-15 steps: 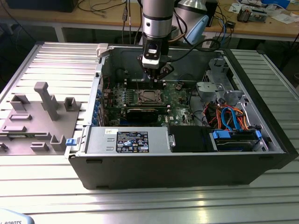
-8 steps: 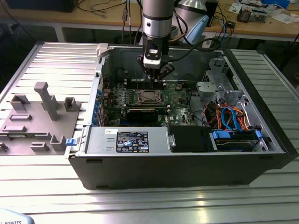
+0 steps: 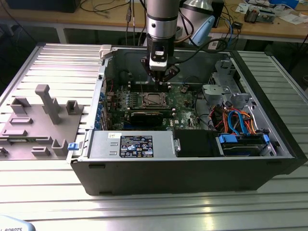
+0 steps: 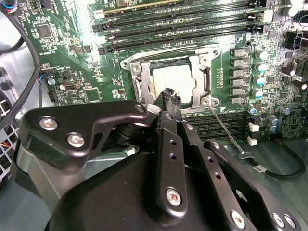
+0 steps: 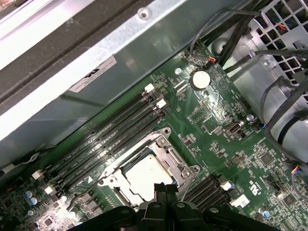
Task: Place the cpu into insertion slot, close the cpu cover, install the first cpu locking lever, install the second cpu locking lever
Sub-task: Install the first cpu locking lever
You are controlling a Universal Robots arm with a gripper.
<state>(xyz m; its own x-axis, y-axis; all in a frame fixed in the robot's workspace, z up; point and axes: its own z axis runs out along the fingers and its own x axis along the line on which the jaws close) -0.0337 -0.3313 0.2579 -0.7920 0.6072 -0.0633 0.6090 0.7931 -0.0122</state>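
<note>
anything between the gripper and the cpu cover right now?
Nothing visible. In both wrist views the gripper hangs right over the cpu cover, which lies down around the cpu in its socket.

Label (image 3: 136, 146) on the power supply, lower centre of the exterior view: print present, not legible. Readable text at the bottom left: "ROBOTS".

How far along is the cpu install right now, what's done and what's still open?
Done, it seems: the cpu sits in the socket, and the cpu cover looks to lie flat around it. In hand: the gripper hovers with its fingers together at the socket's edge, holding nothing visible. Left: at least one locking lever looks unlatched, angling away from the socket across the board. I cannot tell how the other lever stands.
</note>
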